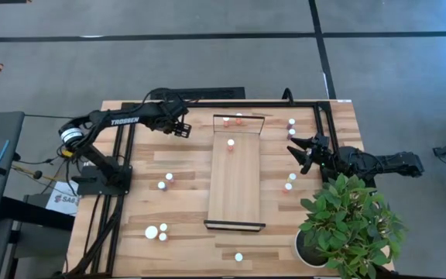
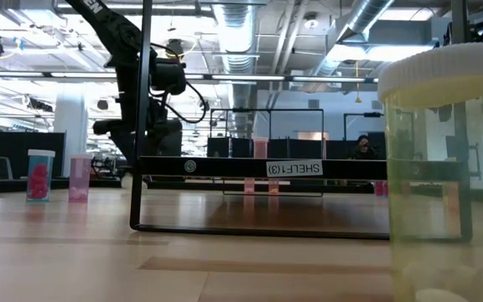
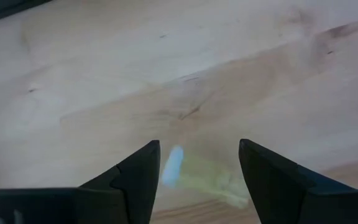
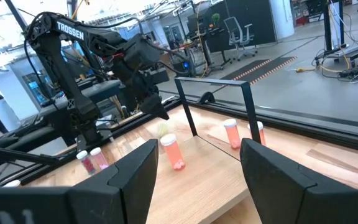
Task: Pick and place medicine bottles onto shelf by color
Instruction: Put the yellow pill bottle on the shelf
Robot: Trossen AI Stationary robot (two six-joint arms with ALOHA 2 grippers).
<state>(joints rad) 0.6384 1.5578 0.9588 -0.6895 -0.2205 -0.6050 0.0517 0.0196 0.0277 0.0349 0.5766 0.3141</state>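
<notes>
The medicine bottles (image 1: 166, 180) are small, smooth plastic cylinders with white round caps, standing scattered on the slatted wooden surface (image 1: 184, 217) on both sides of the shelf (image 1: 235, 182); three already stand at the shelf's far end. They look light, rigid and easy to topple, so I would take one across the body just below the cap. The shelf is a pale, smooth board with dark end rails. The left gripper (image 3: 199, 163) hovers beside the shelf's far left corner, jaws spread over a pale yellowish bottle (image 3: 194, 175) and grasping nothing. The right gripper (image 1: 301, 153) waits right of the shelf, jaws apart.
</notes>
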